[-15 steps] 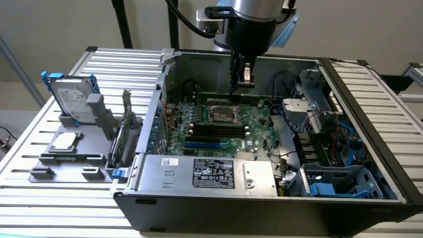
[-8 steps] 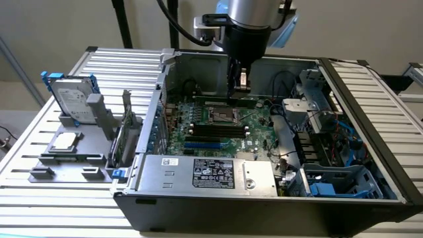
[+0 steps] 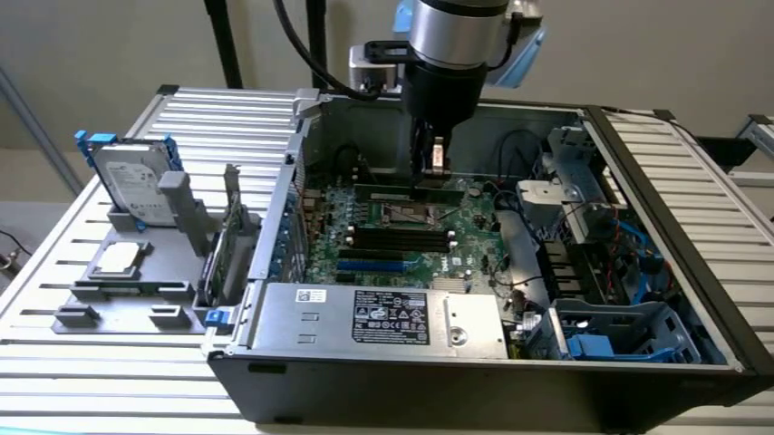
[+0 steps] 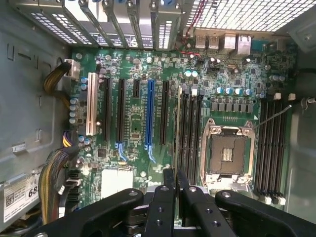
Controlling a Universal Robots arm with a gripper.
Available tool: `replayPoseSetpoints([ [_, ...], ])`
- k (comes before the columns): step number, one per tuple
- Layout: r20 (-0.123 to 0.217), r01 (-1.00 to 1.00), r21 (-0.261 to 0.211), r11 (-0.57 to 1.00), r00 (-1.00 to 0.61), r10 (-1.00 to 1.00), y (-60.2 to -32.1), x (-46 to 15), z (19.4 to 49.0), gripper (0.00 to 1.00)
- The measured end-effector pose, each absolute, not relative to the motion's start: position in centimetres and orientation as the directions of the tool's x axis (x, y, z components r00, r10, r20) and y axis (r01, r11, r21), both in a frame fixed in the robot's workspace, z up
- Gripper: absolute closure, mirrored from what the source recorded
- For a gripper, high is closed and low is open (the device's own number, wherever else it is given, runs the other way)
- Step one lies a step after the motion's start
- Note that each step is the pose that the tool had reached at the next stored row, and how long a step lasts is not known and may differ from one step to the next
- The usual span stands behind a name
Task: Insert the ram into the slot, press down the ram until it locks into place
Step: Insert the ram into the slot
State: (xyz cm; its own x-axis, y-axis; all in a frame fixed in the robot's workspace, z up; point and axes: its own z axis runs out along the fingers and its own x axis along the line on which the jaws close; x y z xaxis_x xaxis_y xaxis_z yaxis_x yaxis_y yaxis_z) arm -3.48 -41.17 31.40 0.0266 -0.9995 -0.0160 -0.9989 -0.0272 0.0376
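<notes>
Green, clenched upright in the gripper's [image 3: 432, 177] fingers [image 4: 165, 207], the ram [image 3: 393, 194] shows broadside over the motherboard [image 3: 476, 224] in the exterior view, edge-on from the wrist, along the black slot [image 4: 185, 128] between blue socket [image 4: 149, 113] and CPU socket [image 4: 227, 153].

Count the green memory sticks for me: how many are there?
1. The ram hangs in the gripper above the motherboard. Its black slots look empty, but a stick could hide behind the ram.
</notes>
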Motion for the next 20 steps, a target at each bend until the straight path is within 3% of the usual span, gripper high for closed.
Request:
replayPoseSetpoints([
  [20,-0.016,-0.999,0.038,-0.027,0.027,-1.0,-40.8,-3.6,27.8,0.87],
])
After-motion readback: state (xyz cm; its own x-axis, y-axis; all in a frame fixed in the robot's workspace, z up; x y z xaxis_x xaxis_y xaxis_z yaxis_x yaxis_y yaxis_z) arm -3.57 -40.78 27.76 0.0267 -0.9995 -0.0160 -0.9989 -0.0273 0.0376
